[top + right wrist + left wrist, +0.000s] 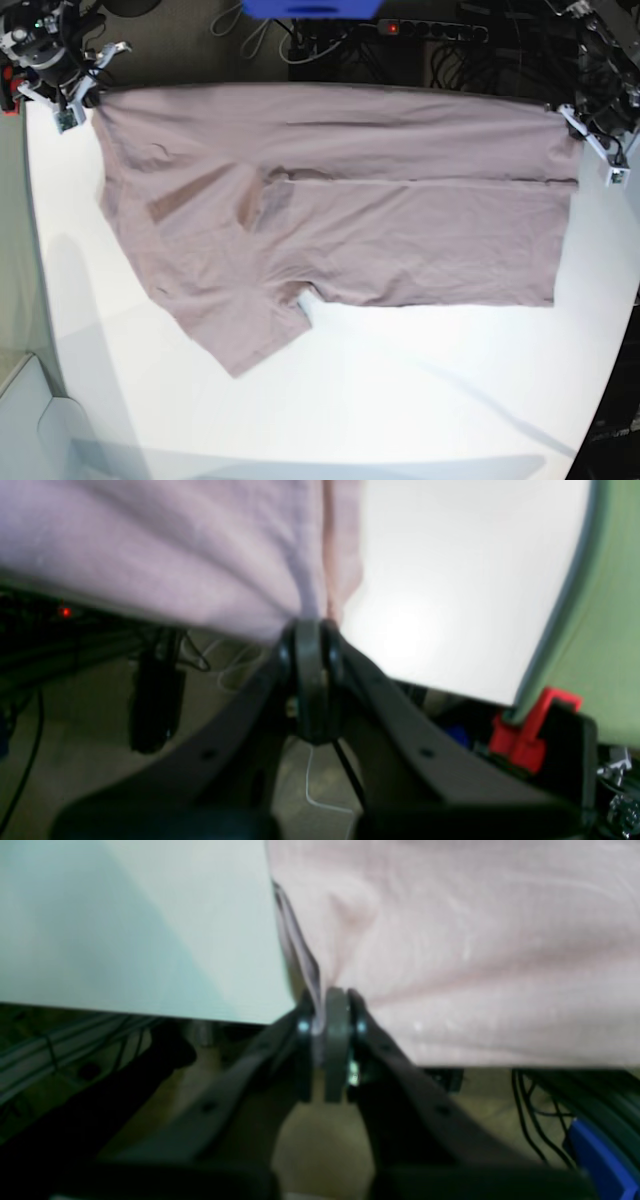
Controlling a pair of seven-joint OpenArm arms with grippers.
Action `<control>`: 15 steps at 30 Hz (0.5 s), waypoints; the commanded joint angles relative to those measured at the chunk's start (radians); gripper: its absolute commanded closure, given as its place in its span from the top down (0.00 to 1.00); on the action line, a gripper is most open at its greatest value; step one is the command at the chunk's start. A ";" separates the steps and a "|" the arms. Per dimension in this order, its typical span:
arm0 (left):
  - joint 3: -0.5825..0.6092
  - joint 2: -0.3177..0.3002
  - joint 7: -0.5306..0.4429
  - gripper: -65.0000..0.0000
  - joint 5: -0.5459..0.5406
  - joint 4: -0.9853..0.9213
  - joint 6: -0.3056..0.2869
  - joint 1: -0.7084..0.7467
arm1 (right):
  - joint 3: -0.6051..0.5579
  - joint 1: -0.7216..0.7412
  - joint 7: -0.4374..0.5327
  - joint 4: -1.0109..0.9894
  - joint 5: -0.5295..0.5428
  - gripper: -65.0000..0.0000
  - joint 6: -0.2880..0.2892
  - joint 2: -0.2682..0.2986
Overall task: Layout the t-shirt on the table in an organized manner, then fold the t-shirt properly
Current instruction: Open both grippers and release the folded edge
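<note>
Left tool (pixel 332 1005): jaws closed, pinching a bunched edge of the t-shirt (pixel 475 950). In the base view it sits at the far right of the table (pixel 400 400), at the shirt's far right corner (pixel 590 125).

Right tool (pixel 311 630): jaws closed, gripping a gathered fold of the t-shirt (pixel 175 545) just past the table's edge. In the base view it sits at the far left (pixel 75 95), on the shirt's far left corner.

T-shirt (pixel 340 200): dusty pink, spread flat across the far half of the table, its far edge running between the two tools. One short sleeve points toward the near left. A straight crease runs left to right through the body; a darker patch shows left of centre where the cloth is doubled.

Table: white, bare across the near half, curved edge at right.

Containers: a blue bin-like shape (pixel 310 8) beyond the far edge; contents cannot be told.

Red clamp (pixel 530 730): at the table's edge, left of the right tool.
</note>
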 commanded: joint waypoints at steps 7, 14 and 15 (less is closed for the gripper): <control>0.003 -0.019 -0.011 0.00 -0.003 0.016 0.002 -0.011 | -0.008 -0.039 0.015 0.016 0.002 0.00 -0.009 0.011; 0.003 -0.016 -0.011 0.00 -0.003 0.016 0.002 -0.011 | -0.008 -0.039 0.009 0.016 0.002 0.00 -0.009 0.010; 0.001 -0.016 -0.011 0.00 -0.003 0.013 0.002 -0.010 | -0.008 -0.039 0.009 0.016 0.002 0.00 -0.009 0.010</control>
